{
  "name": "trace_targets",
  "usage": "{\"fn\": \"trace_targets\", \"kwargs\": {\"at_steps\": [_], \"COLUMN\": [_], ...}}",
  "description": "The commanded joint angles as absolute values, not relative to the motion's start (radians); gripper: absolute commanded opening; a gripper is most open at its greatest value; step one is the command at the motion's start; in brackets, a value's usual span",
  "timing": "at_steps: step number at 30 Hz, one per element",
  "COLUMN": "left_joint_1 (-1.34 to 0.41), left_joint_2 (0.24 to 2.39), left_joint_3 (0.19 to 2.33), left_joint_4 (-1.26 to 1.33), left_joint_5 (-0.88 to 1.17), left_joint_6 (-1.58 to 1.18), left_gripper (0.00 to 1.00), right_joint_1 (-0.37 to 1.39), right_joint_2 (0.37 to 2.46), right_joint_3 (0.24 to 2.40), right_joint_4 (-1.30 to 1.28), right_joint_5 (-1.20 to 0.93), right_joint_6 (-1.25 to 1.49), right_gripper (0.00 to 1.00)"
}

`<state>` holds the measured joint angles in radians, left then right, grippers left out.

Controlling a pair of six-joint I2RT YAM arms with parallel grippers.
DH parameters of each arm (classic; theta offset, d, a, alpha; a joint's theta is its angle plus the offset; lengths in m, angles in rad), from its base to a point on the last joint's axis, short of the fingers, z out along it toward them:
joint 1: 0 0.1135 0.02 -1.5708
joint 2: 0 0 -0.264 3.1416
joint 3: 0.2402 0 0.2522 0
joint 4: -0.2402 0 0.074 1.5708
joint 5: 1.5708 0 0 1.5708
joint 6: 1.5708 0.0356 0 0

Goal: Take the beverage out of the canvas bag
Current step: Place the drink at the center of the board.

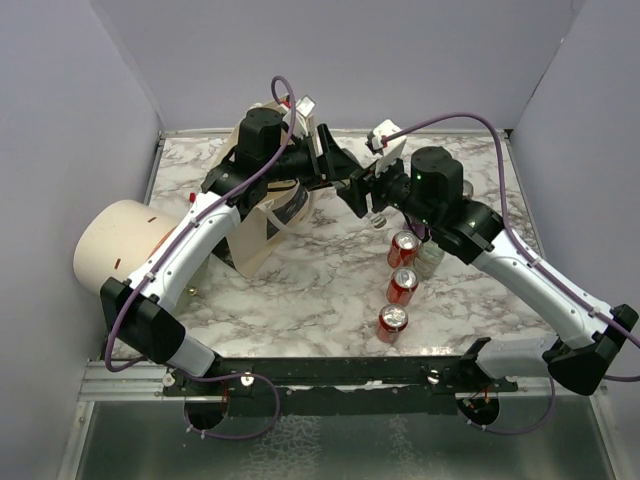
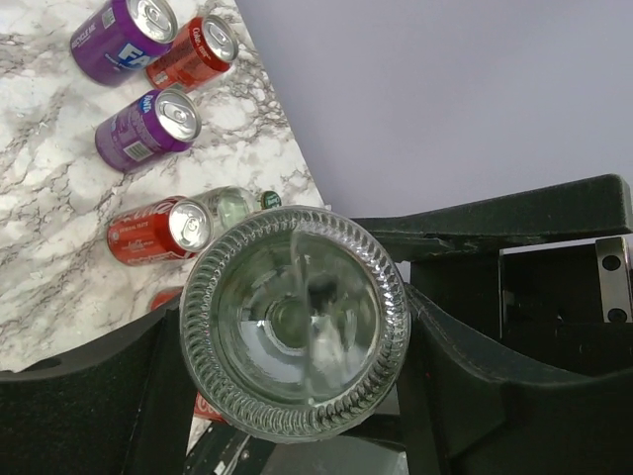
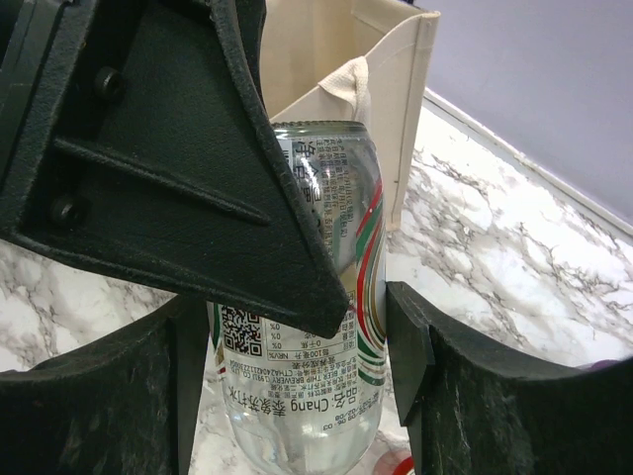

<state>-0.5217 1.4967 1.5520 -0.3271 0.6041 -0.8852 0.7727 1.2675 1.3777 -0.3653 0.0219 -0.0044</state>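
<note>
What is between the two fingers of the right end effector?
A clear glass bottle with a Chang label sits there, close against both fingers; the right wrist view shows it.

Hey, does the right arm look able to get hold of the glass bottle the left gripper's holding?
Likely yes: the glass bottle sits between the fingers of the right gripper, and the left gripper covers only one side.

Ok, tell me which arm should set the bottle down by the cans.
Right, probably. The right gripper holds the glass bottle, and the red cans stand beside that arm; the left gripper reaches across from the canvas bag.
</note>
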Motion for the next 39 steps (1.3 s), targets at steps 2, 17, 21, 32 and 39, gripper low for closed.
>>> {"fn": "trace_targets", "kwargs": {"at_steps": [2, 17, 21, 32, 39], "left_joint_1": [-0.534, -0.533, -0.524, -0.405, -0.382], "left_joint_2": [1.46, 1.455, 1.457, 1.407, 1.328], "left_joint_3": [1.493, 1.496, 1.524, 1.503, 1.386], "left_joint_4": [-0.233, -0.165, -0.183, 0.048, 0.239], "left_joint_5": [0.644, 0.555, 0.53, 0.555, 0.519], "left_joint_6": [-0.942, -1.039, -1.05, -1.323, -1.512], "left_gripper": [0.44, 0.0, 0.0, 0.0, 0.0], "right_joint_1": [0.772, 0.772, 0.772, 0.772, 0.772], "right_joint_2": [1.197, 1.237, 1.247, 1.122, 1.007], "right_joint_3": [1.385, 1.475, 1.519, 1.468, 1.362], "right_joint_4": [-0.182, -0.402, -0.481, -0.544, -0.334], "right_joint_5": [0.011, 0.004, 0.028, 0.271, 0.253], "right_joint_6": [-0.003, 0.0, 0.073, 0.508, 0.835], "right_gripper": [0.02, 1.0, 1.0, 1.0, 1.0]}}
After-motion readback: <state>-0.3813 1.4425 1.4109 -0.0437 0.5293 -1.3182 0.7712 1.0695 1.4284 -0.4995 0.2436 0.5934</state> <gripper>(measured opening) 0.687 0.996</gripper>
